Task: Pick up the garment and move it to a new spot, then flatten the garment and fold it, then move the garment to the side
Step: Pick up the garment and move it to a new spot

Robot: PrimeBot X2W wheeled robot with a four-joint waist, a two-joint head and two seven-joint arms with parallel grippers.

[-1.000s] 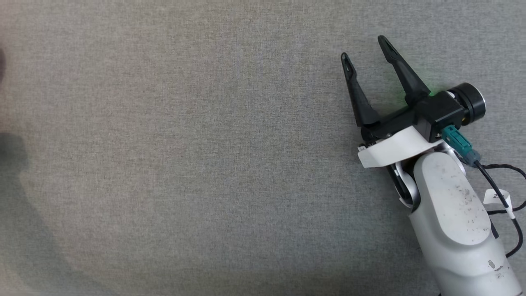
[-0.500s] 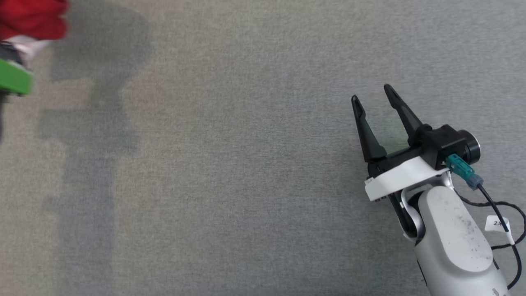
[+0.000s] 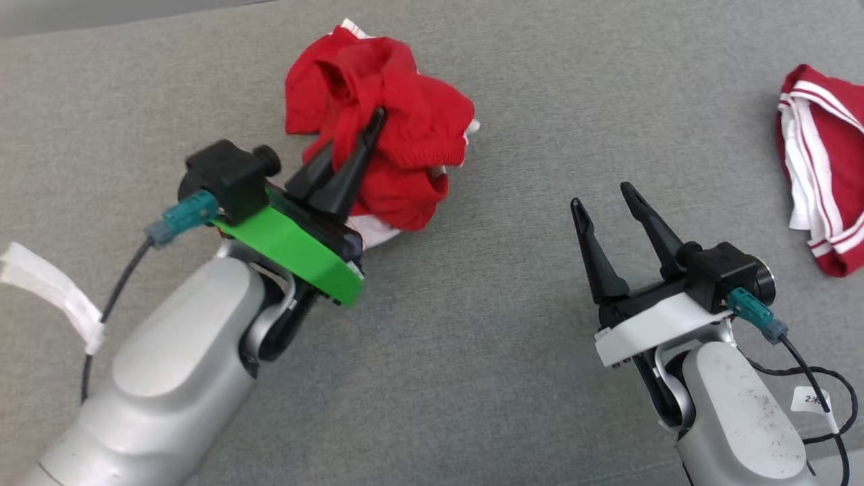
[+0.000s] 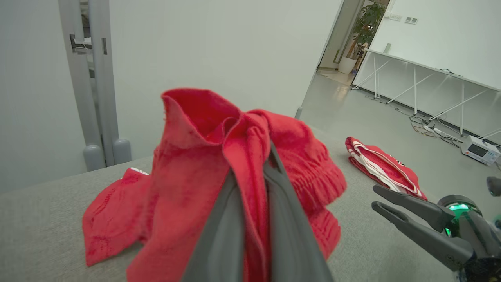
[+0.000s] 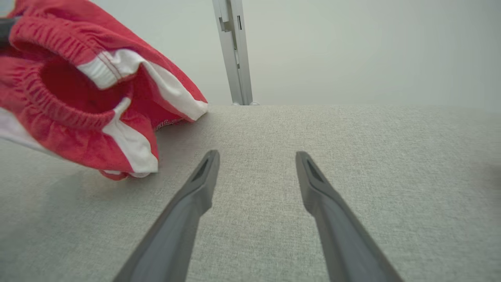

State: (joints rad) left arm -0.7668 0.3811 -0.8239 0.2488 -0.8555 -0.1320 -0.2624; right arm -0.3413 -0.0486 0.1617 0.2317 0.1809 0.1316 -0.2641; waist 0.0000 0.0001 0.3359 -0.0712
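A crumpled red garment with white trim lies bunched on the grey padded surface at upper centre-left. My left gripper is shut on a fold of it, with red cloth pinched between the fingers in the left wrist view, where the garment rises in a peak. Its lower edges rest on the surface. My right gripper stands open to the right of the garment, apart from it, with nothing between its fingers. The right wrist view has the gripper over bare surface and the garment to its upper left.
A second red garment with white stripes lies folded at the far right edge, also seen as a red striped garment past my right gripper. Beyond the surface stand a metal post and a white wall.
The head view has shifted. My left arm has come in from the upper left with the red garment gripped. The right gripper stays open.
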